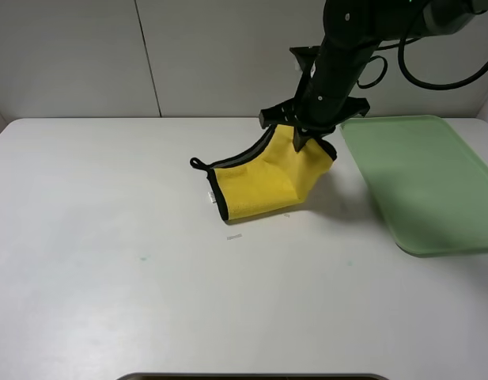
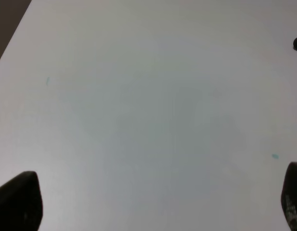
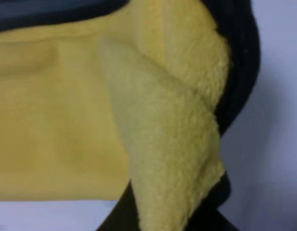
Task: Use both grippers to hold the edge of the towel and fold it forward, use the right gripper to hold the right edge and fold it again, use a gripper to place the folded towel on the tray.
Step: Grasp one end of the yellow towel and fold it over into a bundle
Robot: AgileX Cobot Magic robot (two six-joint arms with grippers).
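Right fingers [image 1: 300, 141] clamped on raised plush yellow towel [image 1: 255, 188]; pale green plastic tray [image 1: 425, 178] just beside, toward the right edge of the white surface [image 1: 109, 253]; left fingers [image 2: 18, 202] apart

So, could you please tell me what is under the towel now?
The towel rests its left part on the white table; the right tool holds up its right end. What lies directly beneath is covered.

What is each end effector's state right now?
Left end effector: open, holding nothing.
Right end effector: closed on the towel, one side raised off the table.
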